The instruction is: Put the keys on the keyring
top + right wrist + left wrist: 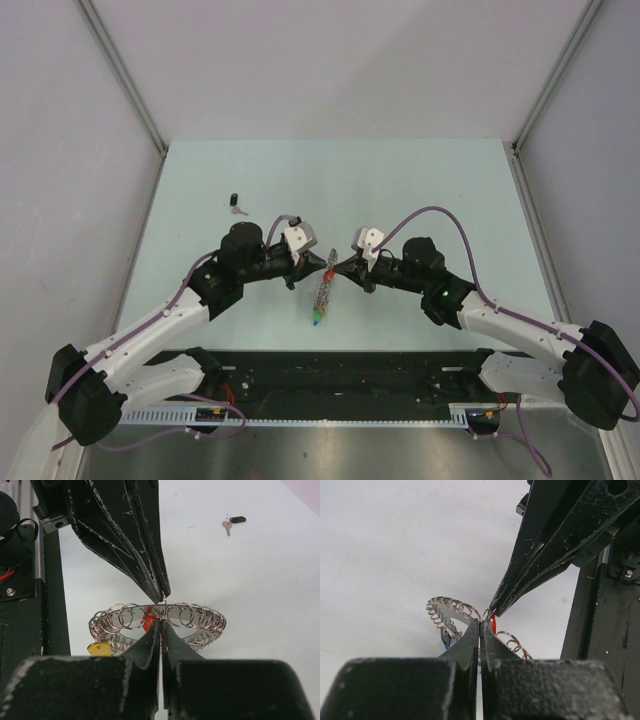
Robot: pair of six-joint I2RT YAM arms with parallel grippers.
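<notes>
The pale green table (pixel 420 190) bears one loose thing, a small silver key (pixel 235 204) with a black tag. It lies flat beyond and to the left of the left gripper (pixel 325 266), well apart from it, and farther from the right gripper (pixel 338 268). Behind both grippers, at the near edge, sits a black mounting rail (pixel 350 375). Whether the keyring (pixel 321 292) pinched by them touches the surface cannot be told.

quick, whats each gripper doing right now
left gripper: closed, pinching the keyring
right gripper: closed, pinching the keyring too, right beside the left's tips
</notes>
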